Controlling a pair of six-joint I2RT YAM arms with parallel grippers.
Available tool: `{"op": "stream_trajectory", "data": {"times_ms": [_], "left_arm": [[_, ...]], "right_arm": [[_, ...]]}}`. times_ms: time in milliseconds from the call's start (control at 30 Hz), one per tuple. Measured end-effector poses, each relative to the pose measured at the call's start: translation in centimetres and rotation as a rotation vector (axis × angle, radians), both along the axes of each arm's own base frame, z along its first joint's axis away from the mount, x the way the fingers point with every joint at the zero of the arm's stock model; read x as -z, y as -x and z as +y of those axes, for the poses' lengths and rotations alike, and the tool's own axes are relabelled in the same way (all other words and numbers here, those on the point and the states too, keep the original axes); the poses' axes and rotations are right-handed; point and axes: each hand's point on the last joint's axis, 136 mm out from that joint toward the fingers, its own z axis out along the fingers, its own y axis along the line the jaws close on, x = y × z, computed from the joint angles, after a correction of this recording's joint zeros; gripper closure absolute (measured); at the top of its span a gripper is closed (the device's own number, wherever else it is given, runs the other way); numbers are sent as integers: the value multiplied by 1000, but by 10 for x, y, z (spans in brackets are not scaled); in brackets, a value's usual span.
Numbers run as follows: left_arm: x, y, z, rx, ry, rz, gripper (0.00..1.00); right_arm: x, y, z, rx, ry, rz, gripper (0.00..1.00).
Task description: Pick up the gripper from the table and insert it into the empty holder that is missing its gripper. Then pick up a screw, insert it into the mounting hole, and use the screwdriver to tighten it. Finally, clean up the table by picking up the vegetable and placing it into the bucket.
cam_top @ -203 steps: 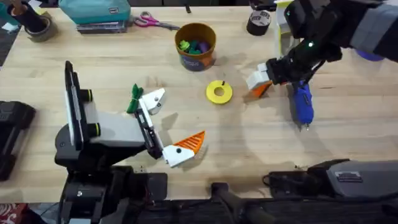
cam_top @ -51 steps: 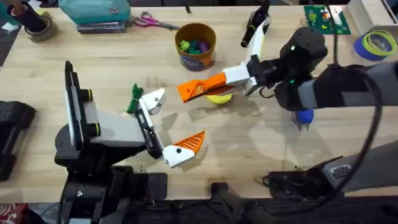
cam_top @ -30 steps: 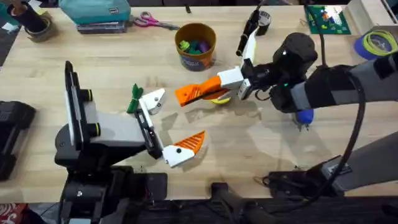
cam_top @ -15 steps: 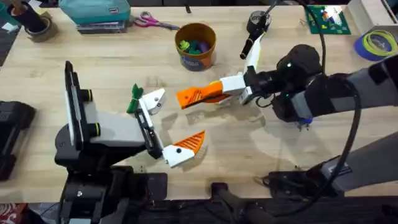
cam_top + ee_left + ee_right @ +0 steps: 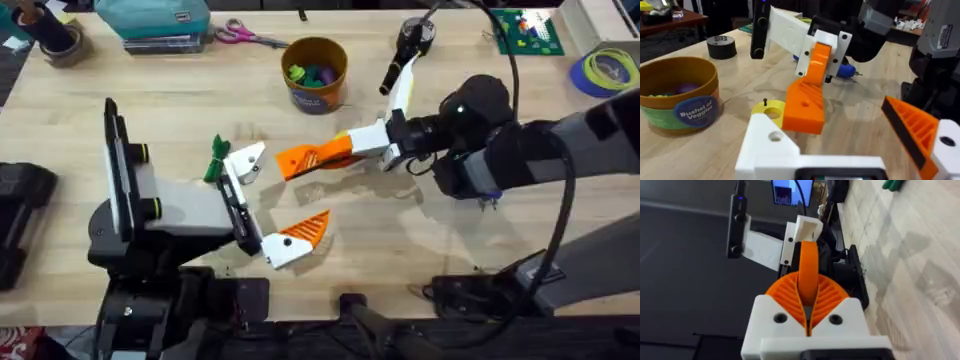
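Observation:
My right gripper is shut on the loose orange gripper and holds it above the table, a short way right of the holder. The holder is the bare white finger of my open left gripper; its other finger carries an orange wedge. In the left wrist view the orange gripper hangs just beyond the holder, with a small dark screw standing on a yellow disc. The green vegetable lies left of the holder. The bucket stands at the back. The blue screwdriver lies under the right arm.
A black tape roll sits at the back right, scissors and a teal box at the back left. A blue tape roll and a circuit board lie far right. Bare table lies in front of the right arm.
The right arm has come from the right side near the screwdriver to the middle with the orange gripper, then edged it left towards the holder. The left arm has not moved.

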Motion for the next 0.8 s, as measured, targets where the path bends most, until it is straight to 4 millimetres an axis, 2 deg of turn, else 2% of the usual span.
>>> {"op": "stream_trajectory", "data": {"times_ms": [800], "left_arm": [[0,0,0,0,0,0,15]], "right_arm": [[-1,13,12,-46,2,25,992]]}}
